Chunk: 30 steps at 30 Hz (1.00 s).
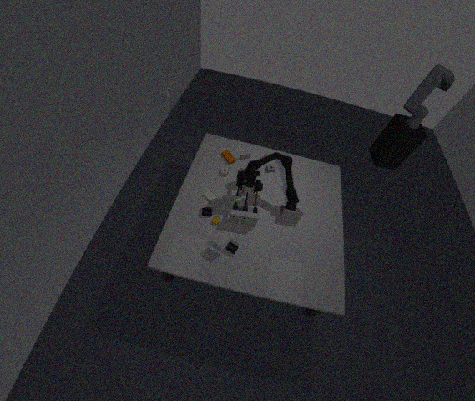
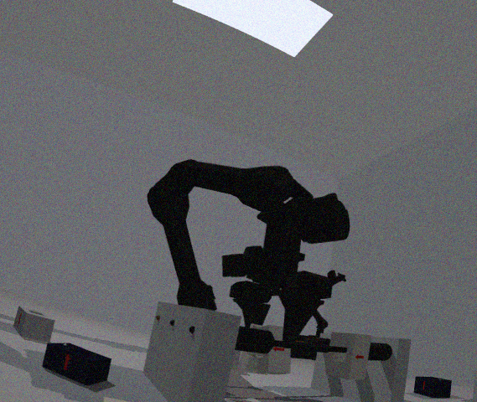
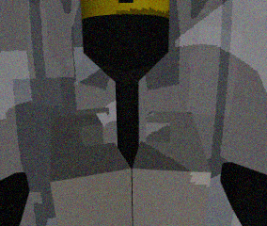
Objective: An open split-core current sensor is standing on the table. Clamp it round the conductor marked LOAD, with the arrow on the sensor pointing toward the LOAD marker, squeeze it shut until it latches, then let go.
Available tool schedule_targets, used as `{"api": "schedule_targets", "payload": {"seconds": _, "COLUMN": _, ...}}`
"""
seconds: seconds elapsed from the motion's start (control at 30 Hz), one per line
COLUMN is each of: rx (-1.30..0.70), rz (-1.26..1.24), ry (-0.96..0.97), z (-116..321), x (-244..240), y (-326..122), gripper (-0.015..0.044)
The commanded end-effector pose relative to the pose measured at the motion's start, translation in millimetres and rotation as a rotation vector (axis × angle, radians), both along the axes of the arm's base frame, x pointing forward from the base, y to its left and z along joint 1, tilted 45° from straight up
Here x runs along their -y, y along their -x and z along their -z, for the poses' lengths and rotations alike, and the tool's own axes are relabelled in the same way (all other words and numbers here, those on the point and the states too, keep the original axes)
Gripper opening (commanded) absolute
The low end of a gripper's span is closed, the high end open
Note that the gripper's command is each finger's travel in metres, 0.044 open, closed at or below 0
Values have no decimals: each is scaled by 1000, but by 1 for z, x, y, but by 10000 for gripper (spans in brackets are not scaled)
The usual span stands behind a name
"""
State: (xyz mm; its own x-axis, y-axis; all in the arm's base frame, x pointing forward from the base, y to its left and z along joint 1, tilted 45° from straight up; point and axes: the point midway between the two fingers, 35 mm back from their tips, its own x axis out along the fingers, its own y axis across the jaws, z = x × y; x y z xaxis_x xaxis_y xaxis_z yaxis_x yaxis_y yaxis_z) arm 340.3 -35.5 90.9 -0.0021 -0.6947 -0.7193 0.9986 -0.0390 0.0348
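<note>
Seen from the exterior view, the box [image 2: 190,350] sat on the table [image 1: 297,267] [image 2: 123,365]. One block [image 2: 76,364] lay left of it; another block [image 2: 34,324] lay left and farther back. The arm's foot [image 2: 195,296] stood behind the box, the claw [image 1: 245,200] [image 2: 268,331] [image 3: 126,177] to its right.
</note>
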Motion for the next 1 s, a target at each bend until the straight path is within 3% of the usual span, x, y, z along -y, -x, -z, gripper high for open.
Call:
{"api": "schedule_targets", "payload": {"seconds": 0.0, "rx": -3, "rz": -7, "ry": 7, "z": 5, "x": 4, "y": 1, "gripper": 440}}
{"api": "schedule_targets", "payload": {"seconds": 0.73, "rx": -2, "rz": -7, "ry": 8, "z": 26, "x": 25, "y": 1, "gripper": 440}}
{"api": "schedule_targets", "payload": {"seconds": 0.97, "rx": 6, "rz": -2, "ry": 0, "z": 23, "x": 22, "y": -1, "gripper": 393}}
